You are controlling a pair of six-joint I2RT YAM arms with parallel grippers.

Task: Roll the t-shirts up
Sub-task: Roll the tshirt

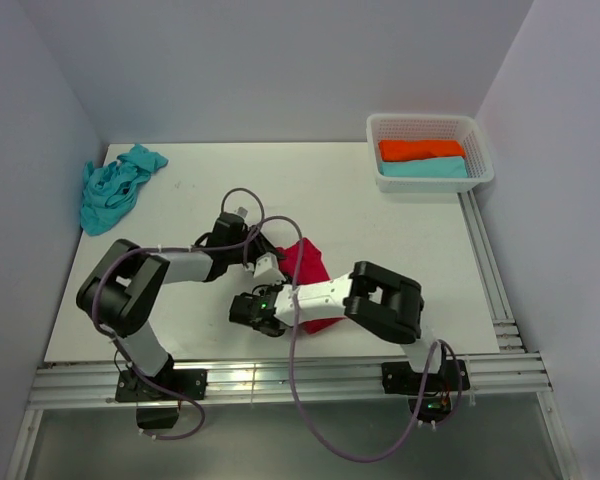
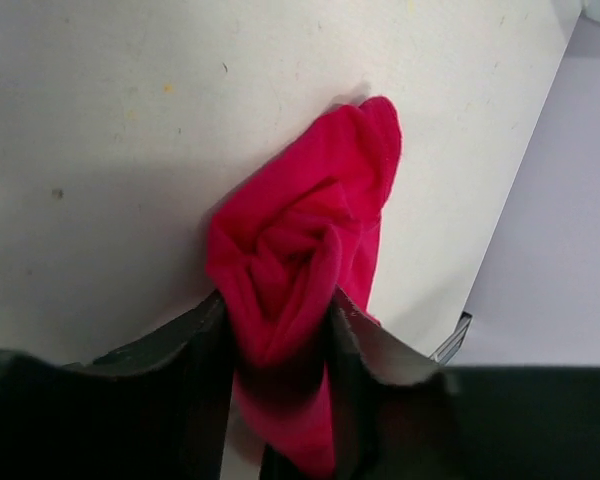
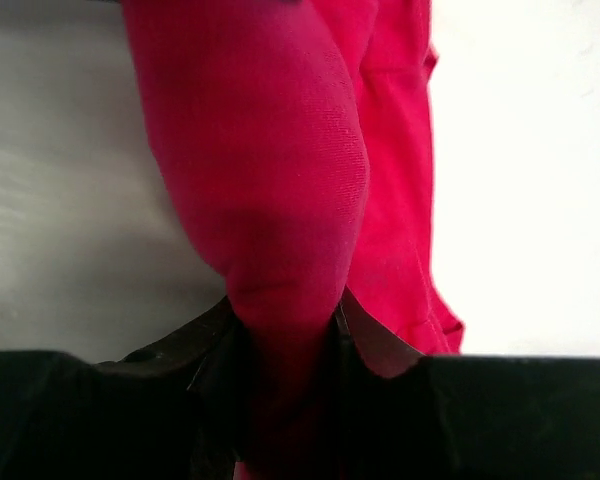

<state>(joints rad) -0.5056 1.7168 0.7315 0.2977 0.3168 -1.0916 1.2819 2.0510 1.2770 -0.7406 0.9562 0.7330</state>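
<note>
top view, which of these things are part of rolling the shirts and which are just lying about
Part of the job: red t-shirt, pinched by the left gripper and the right gripper; turquoise t-shirt, crumpled at far left.
Lying about: white basket, holding an orange cloth and a teal cloth.

The top camera looked down from above and behind the arms over the whole counter (image 1: 380,230), while the wrist cameras, close behind the left claw (image 2: 278,300) and right claw (image 3: 287,300), both faced the same crimson t-shirt (image 1: 305,262).
</note>
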